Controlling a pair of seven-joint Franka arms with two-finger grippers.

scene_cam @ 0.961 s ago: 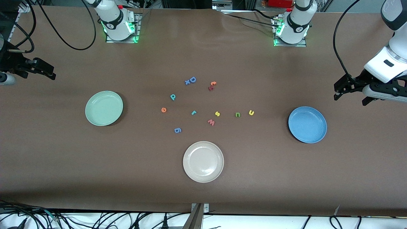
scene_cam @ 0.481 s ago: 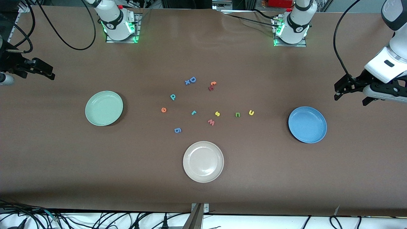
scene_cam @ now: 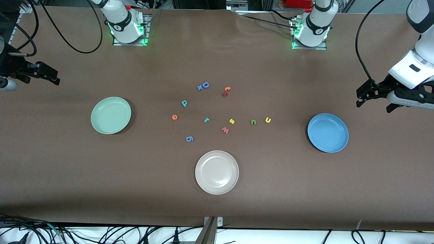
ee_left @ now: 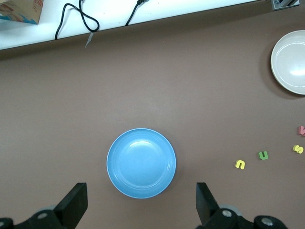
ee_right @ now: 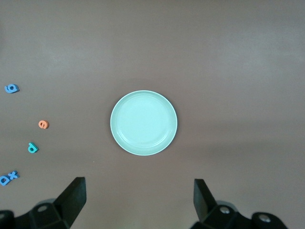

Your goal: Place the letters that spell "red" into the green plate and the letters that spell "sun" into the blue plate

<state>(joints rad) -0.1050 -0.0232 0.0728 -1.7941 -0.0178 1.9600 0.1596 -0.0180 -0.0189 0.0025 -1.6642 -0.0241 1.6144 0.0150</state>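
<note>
A: Front view first. Where do the letters lie?

B: All loose on the worktop (scene_cam: pixel 67 176) between the plates. The teal "d" (scene_cam: pixel 184 103), orange "e" (scene_cam: pixel 174 117) and teal "r" (scene_cam: pixel 206 120) sit toward the right arm's end; the yellow "s" (scene_cam: pixel 232 121), green "n" (scene_cam: pixel 253 122) and yellow "u" (scene_cam: pixel 268 120) run on toward the left arm's end.

A: And the plates?

B: The green plate (scene_cam: pixel 111 115), the blue plate (scene_cam: pixel 327 132) and the cream plate (scene_cam: pixel 216 172) all hold nothing. The cream one lies nearest the camera.

A: The arms?

B: The right gripper (scene_cam: pixel 47 76) hangs over the worktop's edge near the green plate, the left gripper (scene_cam: pixel 368 96) up by the blue plate, both with jaws spread and holding nothing. I judge each arm waits by its own plate, so sorting has not begun.

A: Left wrist view?

B: It looks straight down on the bare blue plate (ee_left: pixel 141 162), framed by the spread jaws, with "u" (ee_left: pixel 240 164), "n" (ee_left: pixel 263 155) and "s" (ee_left: pixel 298 149) off beside it.

A: Right wrist?

B: The same: green plate (ee_right: pixel 143 122) bare, "e" (ee_right: pixel 44 124) and "d" (ee_right: pixel 32 148) nearby.
</note>
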